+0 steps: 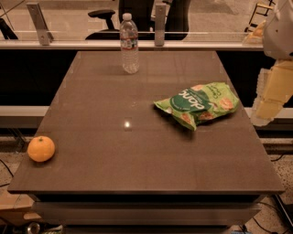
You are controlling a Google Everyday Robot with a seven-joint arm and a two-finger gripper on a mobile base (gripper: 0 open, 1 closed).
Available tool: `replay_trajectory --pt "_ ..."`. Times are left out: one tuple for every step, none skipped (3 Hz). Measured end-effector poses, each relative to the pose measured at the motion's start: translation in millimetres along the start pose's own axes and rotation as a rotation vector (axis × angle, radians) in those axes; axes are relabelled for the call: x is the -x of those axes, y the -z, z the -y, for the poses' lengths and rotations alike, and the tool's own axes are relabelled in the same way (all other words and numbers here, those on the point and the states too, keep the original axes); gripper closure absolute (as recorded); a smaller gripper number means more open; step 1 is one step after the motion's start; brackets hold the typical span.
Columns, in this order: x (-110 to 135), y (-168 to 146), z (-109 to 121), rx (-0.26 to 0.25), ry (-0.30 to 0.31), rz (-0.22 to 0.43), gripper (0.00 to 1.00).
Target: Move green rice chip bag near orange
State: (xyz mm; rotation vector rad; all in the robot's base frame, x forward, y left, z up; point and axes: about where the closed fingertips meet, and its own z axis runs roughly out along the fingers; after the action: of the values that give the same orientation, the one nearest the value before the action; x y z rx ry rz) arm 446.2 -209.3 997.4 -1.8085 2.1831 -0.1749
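Note:
The green rice chip bag (199, 103) lies flat on the right half of the brown table (137, 173), its dark-green oval facing up. The orange (41, 149) sits near the table's front left corner, far from the bag. My gripper (271, 97) hangs at the right edge of the view, beside the table's right side and a little to the right of the bag, apart from it and holding nothing that I can see.
A clear water bottle (129, 44) with a white cap stands upright near the table's back edge. A rail with metal posts (159, 18) and an office chair (137, 13) lie behind the table.

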Motion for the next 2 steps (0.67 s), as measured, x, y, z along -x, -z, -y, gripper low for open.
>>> replay_trajectory --pt "8.2 -1.5 5.0 0.019 0.068 -0.009 0.0" --pt "18.2 -11.3 10.4 0.043 0.161 0.002 0.0"
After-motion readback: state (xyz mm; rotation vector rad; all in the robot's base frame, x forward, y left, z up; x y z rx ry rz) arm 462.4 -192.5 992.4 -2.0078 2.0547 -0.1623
